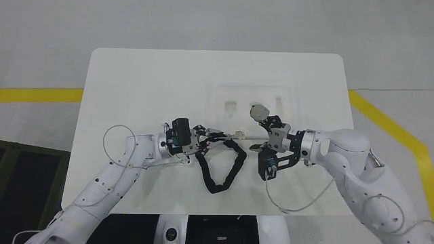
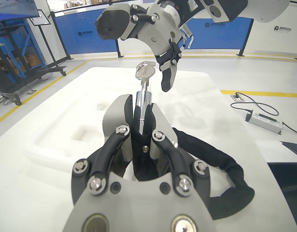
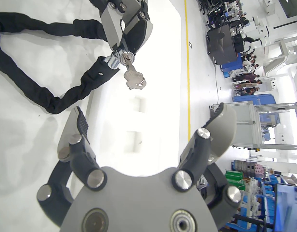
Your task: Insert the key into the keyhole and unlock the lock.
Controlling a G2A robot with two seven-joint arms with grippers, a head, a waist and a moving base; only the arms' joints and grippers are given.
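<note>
The left tool (image 2: 141,107) clamps the lock (image 2: 144,102), key (image 2: 145,71) apparently seated in it.

The key (image 2: 144,71) is silver, its head finely textured; the lock (image 2: 143,105) has a mirror-bright chrome barrel, and its chain (image 1: 203,171) is sleeved in matte black fabric; the left end effector (image 2: 141,102) and right end effector (image 3: 148,112) are pale grey with black pads, black links and silver bolts; the surface (image 1: 135,88) is plain white; the floor (image 1: 203,7) is light grey with a yellow stripe (image 1: 41,95).

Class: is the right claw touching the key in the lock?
Apart. Right wrist view: the open right claw sits short of the key, a clear gap between.
</note>
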